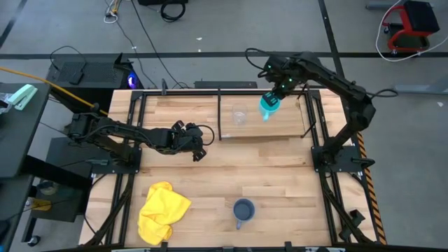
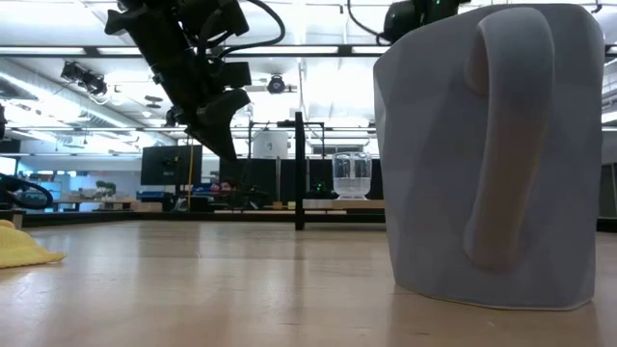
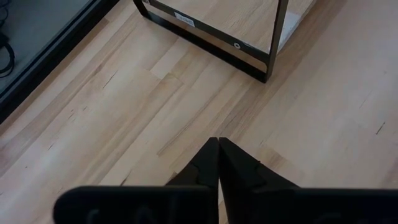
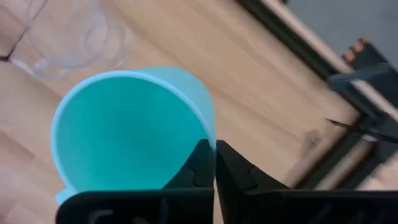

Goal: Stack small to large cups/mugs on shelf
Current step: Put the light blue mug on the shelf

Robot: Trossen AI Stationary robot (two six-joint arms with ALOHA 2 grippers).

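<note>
High view: the right gripper [image 1: 271, 100] is over the shelf [image 1: 280, 126], pinching the rim of the cyan mug [image 1: 269, 106], which is tilted above the board's right part. The clear glass cup [image 1: 239, 115] stands upright on the shelf, just beside the mug on its left and apart from it. The left gripper [image 1: 199, 154] hovers over the bare worktop [image 1: 280, 178] in front of the shelf's left end, carrying nothing. The grey-blue mug [image 1: 243, 209] stands on the worktop near its front edge, well apart from the shelf, and a yellow cloth [image 1: 162, 210] lies crumpled to its left.

Low view: the grey-blue mug [image 2: 492, 154] fills the right side, its handle facing the camera. Beyond it the glass cup [image 2: 352, 175] stands on the shelf, and the left arm hangs above the worktop.

Left wrist view: the left gripper [image 3: 218, 144] has its fingers pressed together over bare wood. A small white label sits on the shelf's black frame [image 3: 205, 38]; its writing is too small to read.

Right wrist view: the right gripper [image 4: 215, 149] is clamped on the cyan mug's wall, one finger inside, one outside. The glass cup [image 4: 71, 37] is near.
</note>
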